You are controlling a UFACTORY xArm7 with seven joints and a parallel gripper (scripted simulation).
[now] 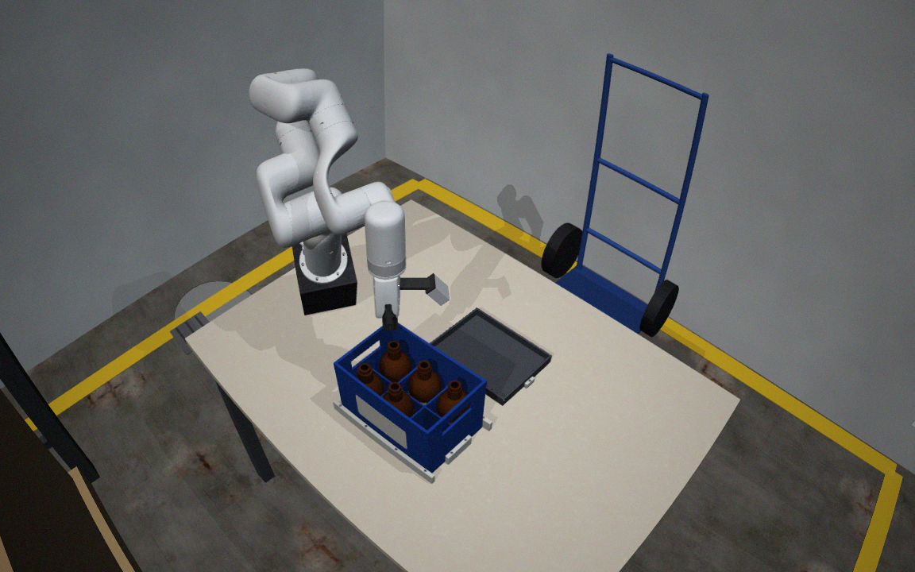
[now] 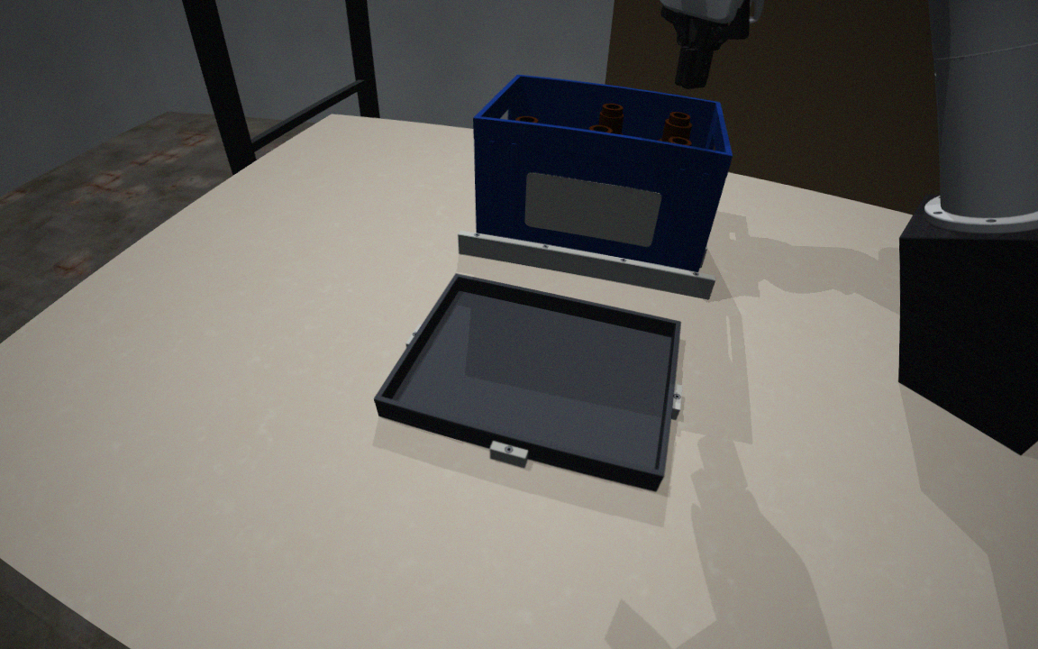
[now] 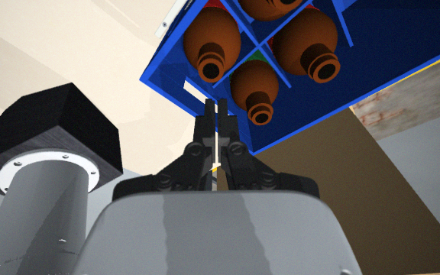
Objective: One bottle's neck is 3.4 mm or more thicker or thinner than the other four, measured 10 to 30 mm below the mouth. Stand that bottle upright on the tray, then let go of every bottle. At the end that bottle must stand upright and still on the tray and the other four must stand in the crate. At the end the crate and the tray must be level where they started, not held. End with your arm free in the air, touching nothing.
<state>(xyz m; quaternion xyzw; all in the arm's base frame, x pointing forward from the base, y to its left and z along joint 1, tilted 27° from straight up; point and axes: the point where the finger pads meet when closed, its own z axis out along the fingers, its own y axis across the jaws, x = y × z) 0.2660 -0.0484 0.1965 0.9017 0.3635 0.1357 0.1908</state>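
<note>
Dim, flat light is leaving the grey walls murky, while the pale desk (image 1: pixel 588 427) (image 2: pixel 265 323) (image 3: pixel 128 53) is catching most of the brightness. Shadows are stretching across it from the arm (image 1: pixel 384 238) (image 2: pixel 995 105), fairly soft in tone. The crate's (image 1: pixel 386 419) (image 2: pixel 498 193) (image 3: pixel 388 76) interior is staying light enough to show the dividers and bottles. Faint grain is speckling the wrist view, which is looking slightly soft.
</note>
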